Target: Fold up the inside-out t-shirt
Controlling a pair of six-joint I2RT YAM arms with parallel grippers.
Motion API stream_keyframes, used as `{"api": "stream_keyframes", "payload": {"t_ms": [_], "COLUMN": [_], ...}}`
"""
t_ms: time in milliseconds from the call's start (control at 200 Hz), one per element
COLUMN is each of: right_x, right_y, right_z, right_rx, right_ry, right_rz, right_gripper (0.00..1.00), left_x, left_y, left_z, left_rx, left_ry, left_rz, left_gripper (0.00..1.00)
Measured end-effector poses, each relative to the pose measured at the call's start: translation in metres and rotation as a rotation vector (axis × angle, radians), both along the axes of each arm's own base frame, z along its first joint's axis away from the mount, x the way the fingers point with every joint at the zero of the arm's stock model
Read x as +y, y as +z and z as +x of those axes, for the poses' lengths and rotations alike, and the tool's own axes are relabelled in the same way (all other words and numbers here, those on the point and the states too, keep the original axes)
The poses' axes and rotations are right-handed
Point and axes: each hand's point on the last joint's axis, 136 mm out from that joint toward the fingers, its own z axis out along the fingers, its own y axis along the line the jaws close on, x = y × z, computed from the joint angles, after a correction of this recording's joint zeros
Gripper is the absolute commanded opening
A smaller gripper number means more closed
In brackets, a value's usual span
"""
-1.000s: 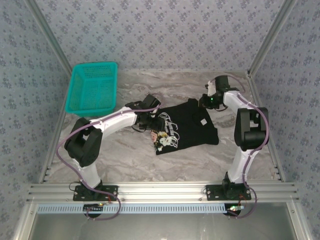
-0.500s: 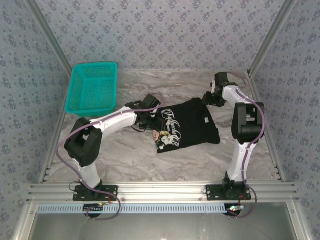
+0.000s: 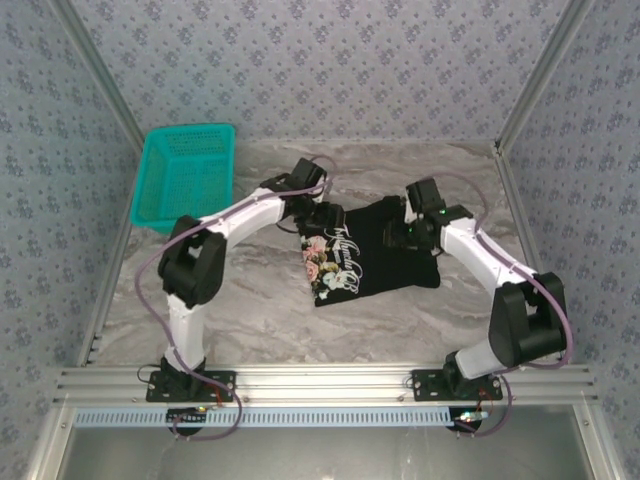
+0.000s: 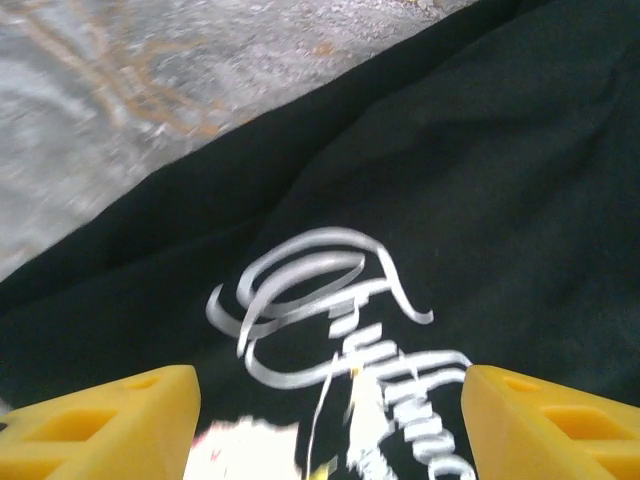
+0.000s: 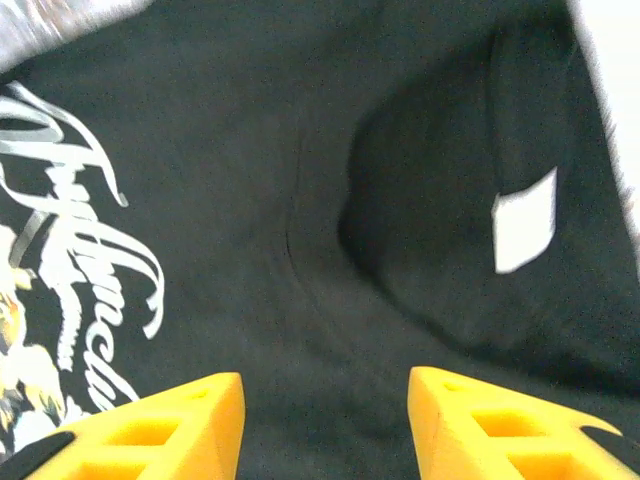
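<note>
Top view: the black inside-out t-shirt (image 3: 375, 262) lies mid-frame on the marble counter (image 3: 250, 300), graphic up, with a teal basket (image 3: 185, 178) at upper left. The left tool (image 3: 322, 218) is at the shirt's upper-left edge and the right tool (image 3: 400, 235) at its upper right.
Left wrist: yellow fingers (image 4: 100, 425) stand apart, empty, above white lettering (image 4: 330, 320).
Right wrist: the fingers are apart, empty, over black cloth, with a white tag (image 5: 525, 232) at right.

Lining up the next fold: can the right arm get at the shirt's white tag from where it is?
Probably yes. The right fingers stand open close above the t-shirt, the white tag lies bare ahead of them, and the left fingers are off over the lettering.
</note>
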Motion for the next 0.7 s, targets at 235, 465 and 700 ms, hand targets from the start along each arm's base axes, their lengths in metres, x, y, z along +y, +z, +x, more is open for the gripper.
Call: {"api": "stream_keyframes", "payload": {"t_ms": [235, 465, 700], "right_x": [-0.023, -0.030, 0.019], "right_y": [-0.064, -0.075, -0.064], "right_z": [-0.021, 0.031, 0.095], "right_rx": [0.220, 0.221, 0.087], "right_ry": [-0.098, -0.059, 0.196], "right_rz": [-0.041, -0.147, -0.247], "right_gripper": [0.44, 0.44, 0.50], "left_x": [0.001, 0.029, 0.078], "left_y": [-0.051, -0.060, -0.061], "left_z": [0.012, -0.001, -0.093], "left_rx": [0.084, 0.109, 0.185], "left_ry": [-0.039, -0.014, 0.075], "left_rz": [0.088, 0.120, 0.129], "left_gripper": [0.69, 0.68, 0.70]}}
